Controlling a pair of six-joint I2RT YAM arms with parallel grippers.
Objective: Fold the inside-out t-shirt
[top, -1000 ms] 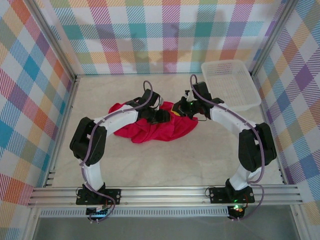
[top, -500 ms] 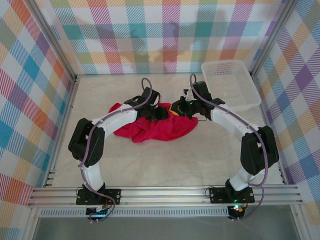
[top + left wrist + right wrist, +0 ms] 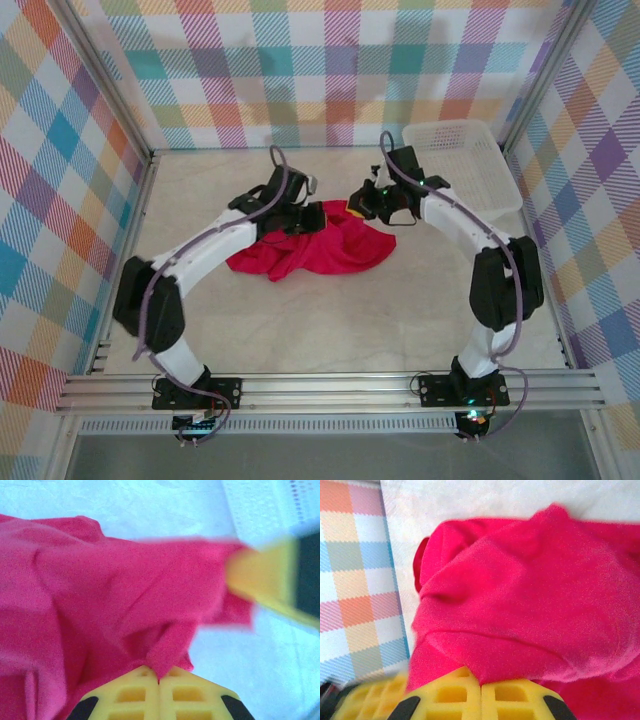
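**Pinched at two points, mid-table**

Found the inside-out t-shirt (image 3: 315,255) crumpled in a red heap on the pale table (image 3: 350,320), toward its far half, between the two arms. Placed it left of the white basket (image 3: 460,170) and apart from it.

Saw the left gripper (image 3: 298,215) at the heap's far edge, left of centre. Saw the right gripper (image 3: 362,203) at the far right corner, near the other one.

From the left wrist, noted the left gripper (image 3: 159,679) closed tight, its yellow fingers meeting on a peak of the t-shirt (image 3: 100,595) nipped between the tips. Traced folds running away from that pinch. Made out a blurred yellow-and-black shape at the right, taken for the right gripper (image 3: 265,580), at the cloth's edge.

From the right wrist, noted the right gripper (image 3: 481,682) likewise clamped, fingers together on a fold of the t-shirt (image 3: 530,590), with the cloth humped above it. Glimpsed the plaid wall (image 3: 355,580) at left.

Could not tell collar, sleeve or hem at either pinch.
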